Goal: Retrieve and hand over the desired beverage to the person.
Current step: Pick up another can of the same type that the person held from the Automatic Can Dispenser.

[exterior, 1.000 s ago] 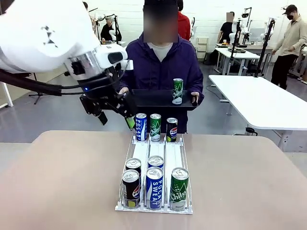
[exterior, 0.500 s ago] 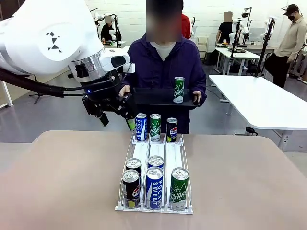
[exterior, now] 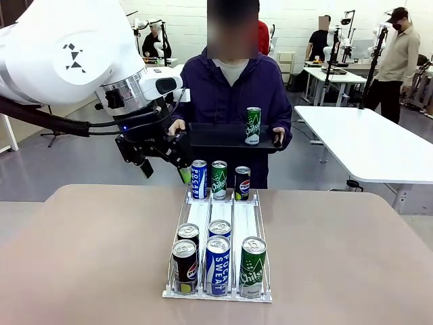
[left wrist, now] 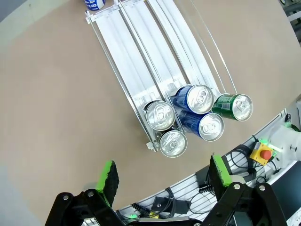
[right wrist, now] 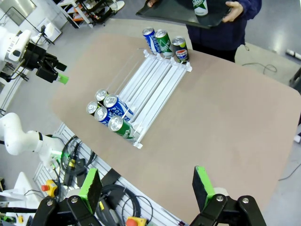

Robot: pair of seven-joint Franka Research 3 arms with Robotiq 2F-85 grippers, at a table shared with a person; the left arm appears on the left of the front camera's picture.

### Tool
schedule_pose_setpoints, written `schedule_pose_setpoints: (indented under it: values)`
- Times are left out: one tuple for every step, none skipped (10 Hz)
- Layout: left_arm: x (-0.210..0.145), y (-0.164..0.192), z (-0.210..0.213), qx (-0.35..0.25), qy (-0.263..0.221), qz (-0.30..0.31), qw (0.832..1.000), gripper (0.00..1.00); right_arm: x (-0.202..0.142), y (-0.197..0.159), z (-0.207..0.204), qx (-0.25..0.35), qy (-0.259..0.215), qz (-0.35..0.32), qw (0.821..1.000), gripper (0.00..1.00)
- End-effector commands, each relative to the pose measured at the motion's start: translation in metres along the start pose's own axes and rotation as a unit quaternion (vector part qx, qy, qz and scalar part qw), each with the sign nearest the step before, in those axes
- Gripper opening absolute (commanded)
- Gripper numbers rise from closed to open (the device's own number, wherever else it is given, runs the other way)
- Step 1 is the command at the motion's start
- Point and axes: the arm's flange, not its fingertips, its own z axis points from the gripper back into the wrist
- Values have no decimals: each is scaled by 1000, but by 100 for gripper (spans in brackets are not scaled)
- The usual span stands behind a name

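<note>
The person (exterior: 230, 88) in a dark purple jacket stands at the far side of the table. Both hands hold a black tray (exterior: 216, 137) on which a green can (exterior: 253, 126) stands upright. My left gripper (exterior: 165, 171) hangs open and holds nothing, just left of the tray and above the rack's far left corner. The white wire rack (exterior: 243, 217) holds a blue can (exterior: 199, 179), a green can (exterior: 219, 179) and a black can (exterior: 242, 183) at its far end, and several cans at its near end. High above the table, my right gripper (right wrist: 146, 183) is open.
The rack (left wrist: 141, 61) lies below my left gripper (left wrist: 163, 175), its near cans grouped together (left wrist: 197, 110). The brown table (exterior: 338, 257) has bare room on both sides of the rack. A white table (exterior: 365, 142) and other people stand behind at the right.
My left arm shifted slightly right and down a second ago and has since held still. The tray rose a little. A person at the back right walked left.
</note>
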Motion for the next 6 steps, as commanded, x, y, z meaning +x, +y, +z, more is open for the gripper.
schedule_pose_setpoints:
  values:
    - [0, 0, 0, 0, 0, 0, 1000, 100, 1, -2, -1, 2, 5, 5, 1000, 100]
    - [4, -21, -9, -1, 8, -8, 1000, 100, 1, -2, -1, 2, 5, 5, 1000, 100]
    - [8, -38, -20, 14, 24, -4, 1000, 100, 1, -2, -1, 2, 5, 5, 1000, 100]
    - [13, -52, -29, 15, 45, 17, 999, 100, 1, -2, -1, 2, 5, 5, 1000, 100]
    - [14, -65, -38, 18, 52, 52, 997, 100, 1, -2, -1, 2, 5, 5, 1000, 100]
    - [13, -79, -50, 28, 67, 100, 992, 100, 1, -2, -1, 2, 5, 5, 1000, 100]
